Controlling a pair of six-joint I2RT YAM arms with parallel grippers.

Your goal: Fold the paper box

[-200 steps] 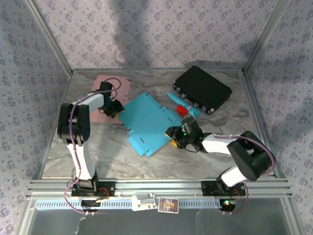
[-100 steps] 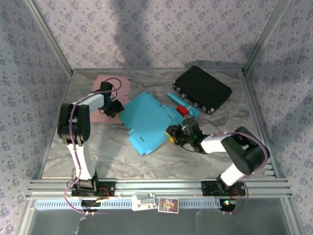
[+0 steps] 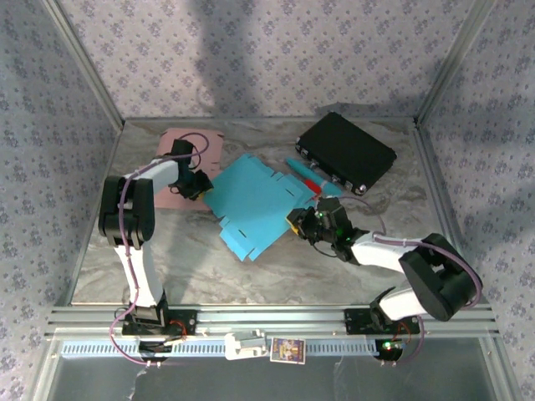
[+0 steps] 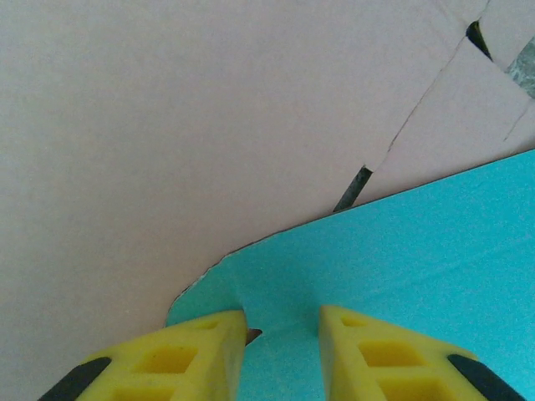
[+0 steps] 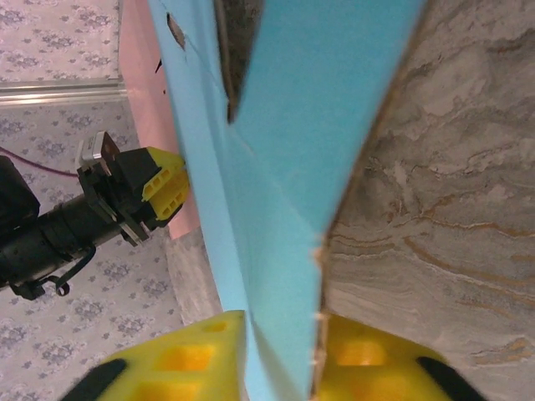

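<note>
Since a second ago the right arm's elbow has swung out toward the right edge of the grey marbled worktop (image 3: 251, 271), and the right pincer (image 3: 301, 222) has narrowed from wide apart to a clamp on the right-hand edge of the flat turquoise-blue cardboard box blank (image 3: 251, 205). From the right wrist, that blank (image 5: 284, 167) runs edge-on between the yellow fingers (image 5: 192, 355), which press on it from both sides, and the held flap is raised off the marble.

The blank lies about mid-worktop, a little toward the far edge. The left pincer (image 3: 195, 185) sits at its left corner, unchanged; from the left wrist its fingers (image 4: 201, 351) stand apart with a gap between them, over the blank's edge (image 4: 418, 251), clamping nothing. Beneath that corner lies a pale pink cardboard sheet (image 3: 185, 149), toward the far-left corner. A black rectangular case (image 3: 345, 152) rests near the far-right corner, well apart from the pink sheet.
</note>
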